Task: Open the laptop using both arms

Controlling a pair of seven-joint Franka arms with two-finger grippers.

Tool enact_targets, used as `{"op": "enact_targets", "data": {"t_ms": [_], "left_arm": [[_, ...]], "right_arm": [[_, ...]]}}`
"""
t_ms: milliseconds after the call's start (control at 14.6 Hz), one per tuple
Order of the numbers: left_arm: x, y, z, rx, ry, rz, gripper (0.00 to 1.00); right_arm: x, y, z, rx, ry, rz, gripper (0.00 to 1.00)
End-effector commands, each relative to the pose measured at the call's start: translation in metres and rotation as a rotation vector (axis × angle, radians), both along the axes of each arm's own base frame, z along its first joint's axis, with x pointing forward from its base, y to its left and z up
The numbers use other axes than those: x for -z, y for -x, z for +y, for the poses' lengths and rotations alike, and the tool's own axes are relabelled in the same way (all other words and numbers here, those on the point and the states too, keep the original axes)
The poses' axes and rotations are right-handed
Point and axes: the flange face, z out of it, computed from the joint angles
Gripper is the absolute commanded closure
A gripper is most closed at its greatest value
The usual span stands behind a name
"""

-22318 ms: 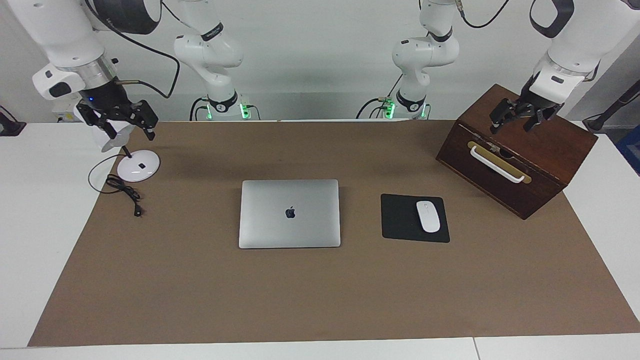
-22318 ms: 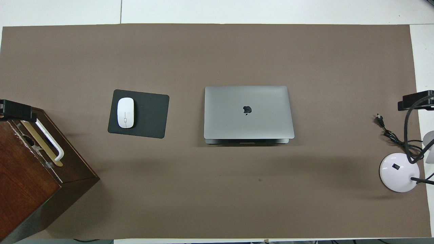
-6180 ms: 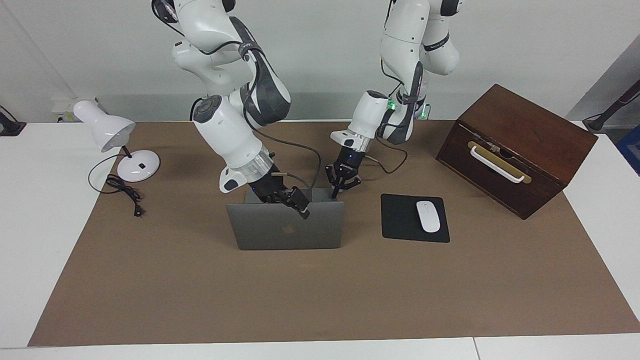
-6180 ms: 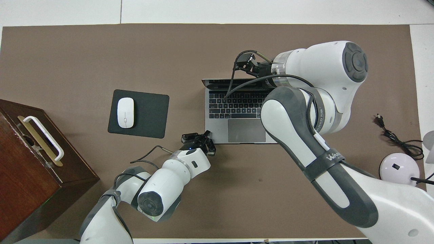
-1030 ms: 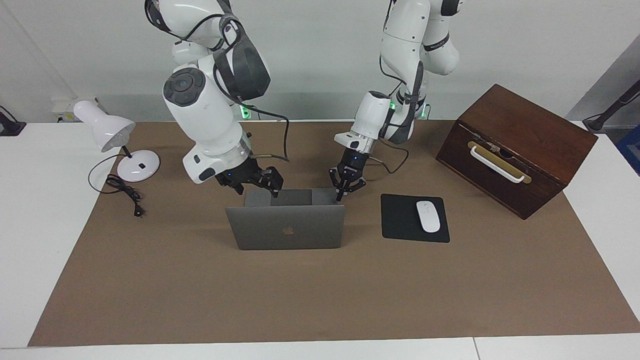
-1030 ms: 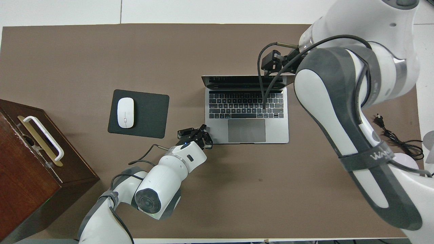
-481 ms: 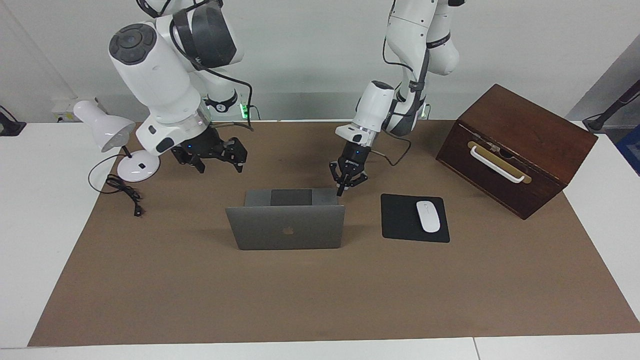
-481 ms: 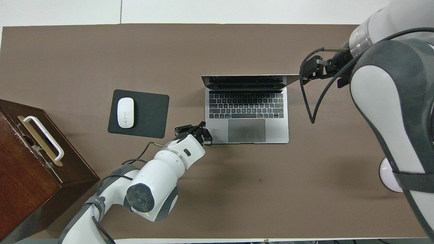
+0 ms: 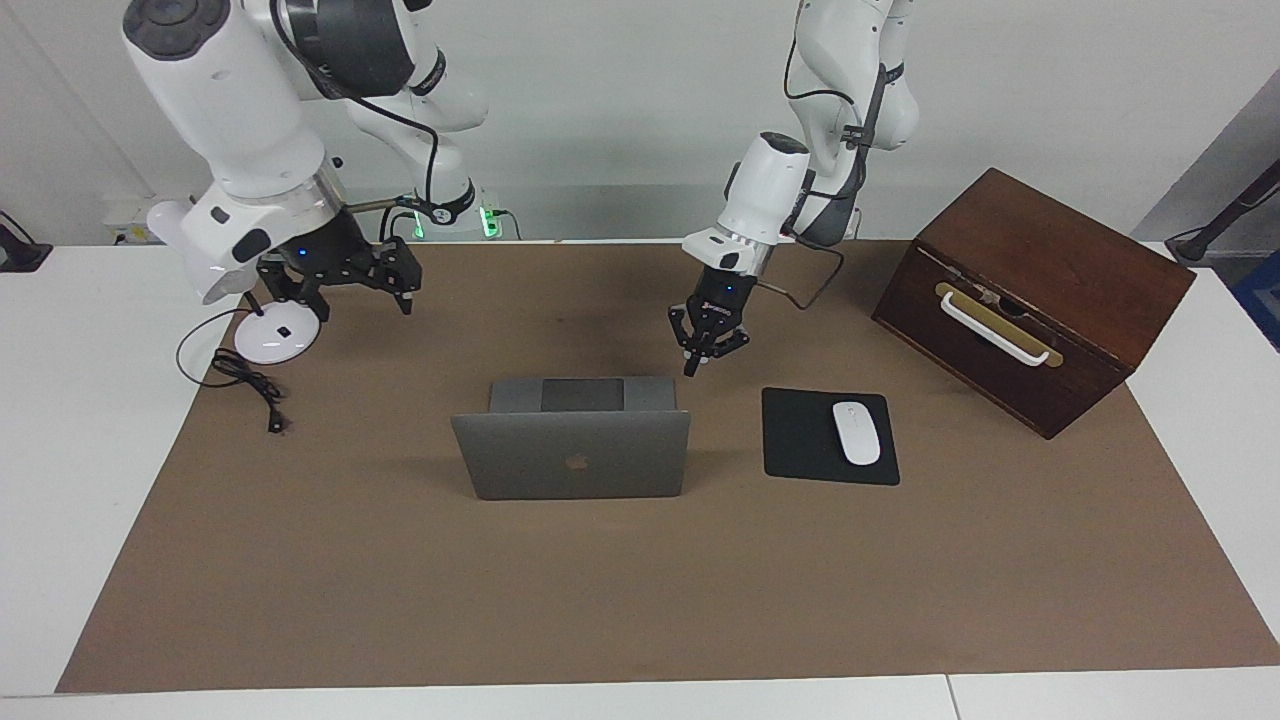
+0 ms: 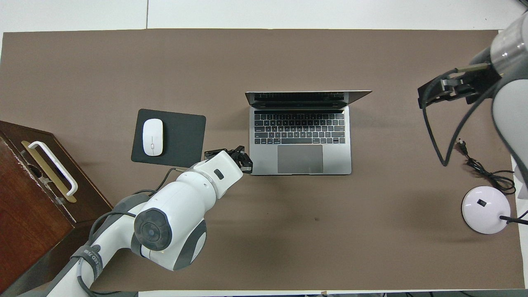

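Facing view showed me the laptop (image 9: pixel 571 450) standing open at centre frame, lid upright. My left gripper (image 9: pixel 692 372), fingertips together and holding nothing, hung just above its base corner, likely from steadying it. My right gripper (image 9: pixel 345 283), spread wide and empty, sat upper left.

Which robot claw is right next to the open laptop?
The left claw, hanging shut by the open silver-grey laptop's corner. The right claw is open, up near the white lamp.

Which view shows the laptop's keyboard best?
The overhead view: the open laptop shows its keys and trackpad in full. The facing view shows only the lid's back with the logo and a strip of the base.
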Motion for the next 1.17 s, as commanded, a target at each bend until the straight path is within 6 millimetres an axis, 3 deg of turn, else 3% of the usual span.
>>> {"op": "enact_targets", "data": {"t_ms": [0,206,412,687,1099], "left_arm": [[-0.025,-0.011,0.008,0.004,-0.015,0.046,1.0],[-0.048,-0.023,0.018,0.019,-0.041,0.084,1.0],[-0.075,-0.031,0.041,0.029,-0.059,0.103,1.0],[-0.106,-0.031,0.075,0.061,-0.092,0.144,1.0],[-0.151,-0.045,0.155,0.117,-0.164,0.234,1.0]], "right_arm": [[-0.009,0.023,-0.039,-0.056,0.016,0.002,0.0],[-0.003,0.037,-0.068,-0.034,0.016,0.018,0.0],[0.014,0.059,-0.084,0.008,0.02,0.005,0.0],[0.02,0.077,-0.089,0.142,0.013,0.002,0.0],[0.018,0.078,-0.088,0.179,0.012,-0.003,0.0]]}}
